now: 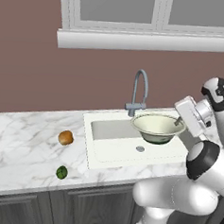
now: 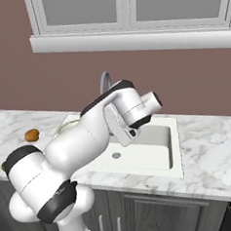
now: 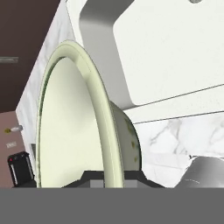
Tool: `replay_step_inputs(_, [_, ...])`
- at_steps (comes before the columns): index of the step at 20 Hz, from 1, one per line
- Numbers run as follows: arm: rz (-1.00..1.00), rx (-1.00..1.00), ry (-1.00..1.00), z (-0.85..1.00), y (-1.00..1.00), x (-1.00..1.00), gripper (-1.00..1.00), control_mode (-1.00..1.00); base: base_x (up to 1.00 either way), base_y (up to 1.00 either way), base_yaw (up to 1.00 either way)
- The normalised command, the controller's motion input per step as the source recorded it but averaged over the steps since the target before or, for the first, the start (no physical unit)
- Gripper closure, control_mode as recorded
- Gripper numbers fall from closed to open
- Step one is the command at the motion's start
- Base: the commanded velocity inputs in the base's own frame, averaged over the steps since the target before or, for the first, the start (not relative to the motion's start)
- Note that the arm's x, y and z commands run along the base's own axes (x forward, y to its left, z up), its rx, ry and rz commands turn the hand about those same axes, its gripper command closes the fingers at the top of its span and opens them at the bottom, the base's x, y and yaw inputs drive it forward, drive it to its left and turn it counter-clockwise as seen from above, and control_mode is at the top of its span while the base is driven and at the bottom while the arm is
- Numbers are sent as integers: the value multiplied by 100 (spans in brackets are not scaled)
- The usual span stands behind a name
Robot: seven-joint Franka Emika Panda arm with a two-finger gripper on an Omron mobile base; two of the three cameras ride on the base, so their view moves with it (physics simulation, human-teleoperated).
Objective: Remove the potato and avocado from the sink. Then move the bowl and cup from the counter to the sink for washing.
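Jaws pinch the bowl's [image 1: 157,127] rim, nearly closed, holding it in the air over the sink [image 1: 112,147]. Judging by that, keep it level, lower it into the basin clear of the faucet [image 1: 140,91], then release.

faucet [image 1: 140,90] close behind held bowl [image 1: 157,126], sink [image 1: 112,149] floor bare below
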Motion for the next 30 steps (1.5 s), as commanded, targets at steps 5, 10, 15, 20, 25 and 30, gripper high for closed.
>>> replay_step_inputs(5, [0,2,-5,-16,0,11,100,-100,0,0,0])
replay_step_inputs(10, [0,0,-12,-17,0,2,100,-100,0,0,0])
replay_step_inputs(15, [0,0,-7,-16,1,5,100,-100,0,0,0])
replay_step_inputs(20, [0,0,0,-15,8,14,100,-100,0,0,0])
replay_step_inputs(25, [0,0,0,-11,4,21,100,-100,0,0,0])
replay_step_inputs(30, [0,0,0,-16,2,21,100,-100,0,0,0])
